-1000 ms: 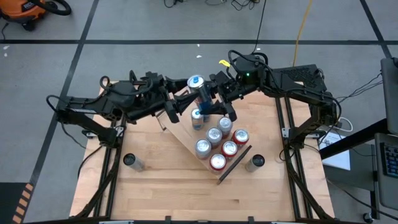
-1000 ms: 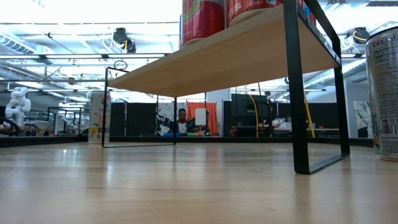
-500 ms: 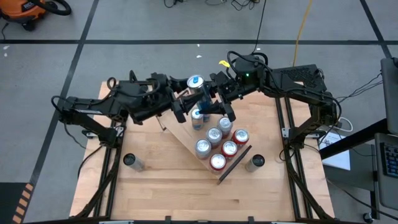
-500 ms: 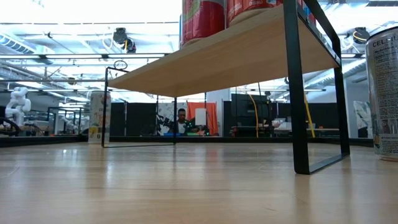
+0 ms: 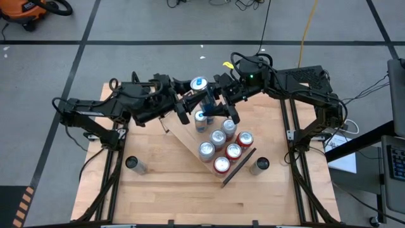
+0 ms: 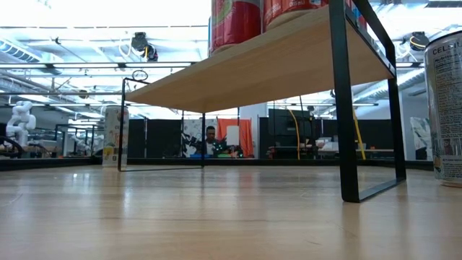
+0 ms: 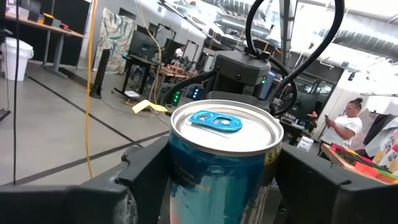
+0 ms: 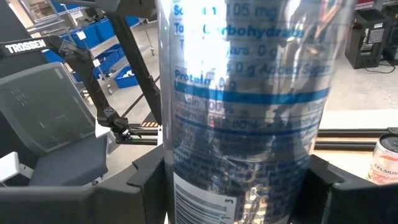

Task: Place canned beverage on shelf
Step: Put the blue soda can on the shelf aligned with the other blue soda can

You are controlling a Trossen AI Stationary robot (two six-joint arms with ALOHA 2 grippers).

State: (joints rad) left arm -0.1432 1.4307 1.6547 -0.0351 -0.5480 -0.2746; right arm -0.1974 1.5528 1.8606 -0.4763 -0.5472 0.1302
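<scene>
Can (image 5: 199,84) between both grippers' fingers

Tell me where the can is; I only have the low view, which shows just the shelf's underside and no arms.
Observer: The right gripper holds a blue-tabbed can upright, in the air above the far end of the shelf.
Operator: Where is the left arm?
Observer: The left gripper is at the same can, reaching in from the opposite side.
Operator: Is there room on the board?
Observer: Yes. Seven cans stand on it, four silver cans and three red cans, all towards the right arm's side; the strip nearer the left arm is bare wood.
</scene>
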